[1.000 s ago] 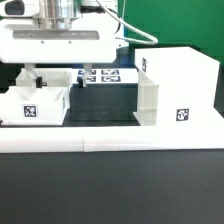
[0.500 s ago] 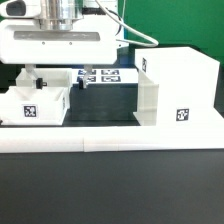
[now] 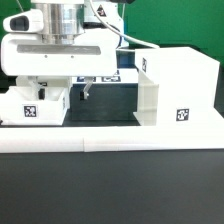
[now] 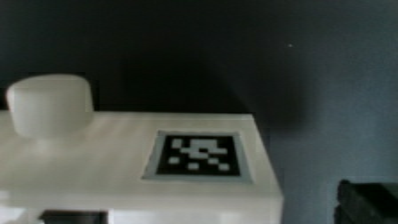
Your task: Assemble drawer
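Note:
One small white tray (image 3: 35, 105) with a black-and-white tag stands at the exterior view's left, behind the border rail. The large white case (image 3: 180, 85) stands at the exterior view's right with a tag on its front. My gripper (image 3: 62, 92) hangs just above the tray, open and empty, with one finger over the tray and the other beside its right edge. In the wrist view the tray's tagged face (image 4: 199, 155) and round knob (image 4: 50, 105) fill the picture under the gripper (image 4: 214, 214), and one dark fingertip (image 4: 368, 203) hangs off the tray's edge. No second tray is in view.
A long low white border rail (image 3: 110, 142) runs across the front. The marker board (image 3: 105, 74) lies flat at the back between tray and case. The table is black, and the case wall stands close to the gripper's right.
The gripper and hand have come down a little toward the tray. The tray and the case have not moved.

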You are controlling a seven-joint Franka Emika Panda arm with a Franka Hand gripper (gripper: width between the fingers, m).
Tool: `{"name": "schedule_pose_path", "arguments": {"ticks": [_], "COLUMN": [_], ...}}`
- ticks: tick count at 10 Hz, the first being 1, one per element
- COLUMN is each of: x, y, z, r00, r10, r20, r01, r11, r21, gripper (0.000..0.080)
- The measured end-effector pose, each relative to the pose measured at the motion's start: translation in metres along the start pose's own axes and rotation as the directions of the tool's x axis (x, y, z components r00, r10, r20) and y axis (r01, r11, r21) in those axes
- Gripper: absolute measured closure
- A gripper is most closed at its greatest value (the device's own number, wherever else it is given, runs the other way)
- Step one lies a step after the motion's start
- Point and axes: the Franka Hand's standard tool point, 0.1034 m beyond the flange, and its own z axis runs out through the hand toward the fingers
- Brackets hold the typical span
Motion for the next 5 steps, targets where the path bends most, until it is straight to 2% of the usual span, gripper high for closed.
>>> {"name": "schedule_pose_path", "arguments": {"ticks": [2, 5], "x": [-0.0032, 0.0006], "y": [0.0009, 0.0], "z": [0.006, 0.0093], "r00": [1.0, 1.0], "r10": [-0.004, -0.008], "r20": [0.009, 0.008], "r01": [0.004, 0.008], "r11": [1.0, 1.0], "r21": [-0.002, -0.003], "gripper": [0.0151, 0.0151]}}
